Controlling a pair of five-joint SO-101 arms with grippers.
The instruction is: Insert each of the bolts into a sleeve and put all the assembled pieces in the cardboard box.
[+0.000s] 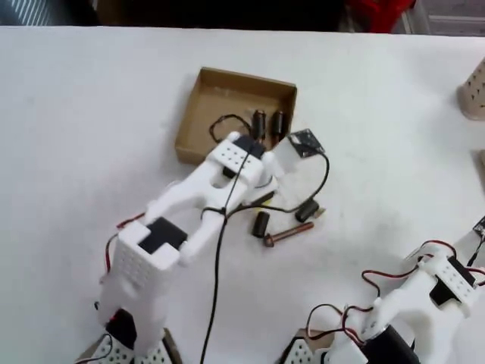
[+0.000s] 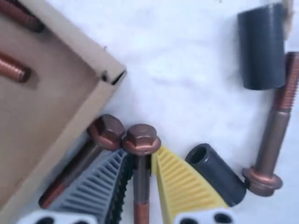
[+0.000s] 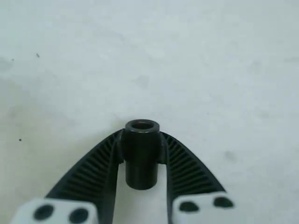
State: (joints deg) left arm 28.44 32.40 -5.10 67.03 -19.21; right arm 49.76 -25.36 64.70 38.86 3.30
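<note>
**Bolt and sleeve both in hand, but the bolt faces the wrong way**

The left hand (image 2: 140, 156) is closed narrow on the shank of the clamped bolt (image 2: 141, 139), just outside a corner of the cardboard box (image 2: 70, 51). The bolt's head pokes out past the fingertips. A stray bolt (image 2: 106, 131) lies along the box's outer wall, its head touching the clamped one. A little farther from the box rest the near sleeve (image 2: 217, 172), a loose bolt (image 2: 273, 135) and the far sleeve (image 2: 261, 46). The right hand (image 3: 141, 135), well apart from the box, pinches the carried sleeve (image 3: 141, 163), bore open away from the wrist. Two finished pieces (image 1: 260, 121) already lie inside the box on the white tabletop (image 1: 394, 114).

The main risk, as I judge it, is orientation. The threaded end points back into the left hand, so only the head could be offered to the sleeve, and it looks too broad to enter. Lifting may also drag the stray bolt, since the heads touch. Swinging close to the box could clip its corner and shove it. The sleeve, held only at the fingertips, could pivot under any push.
</note>
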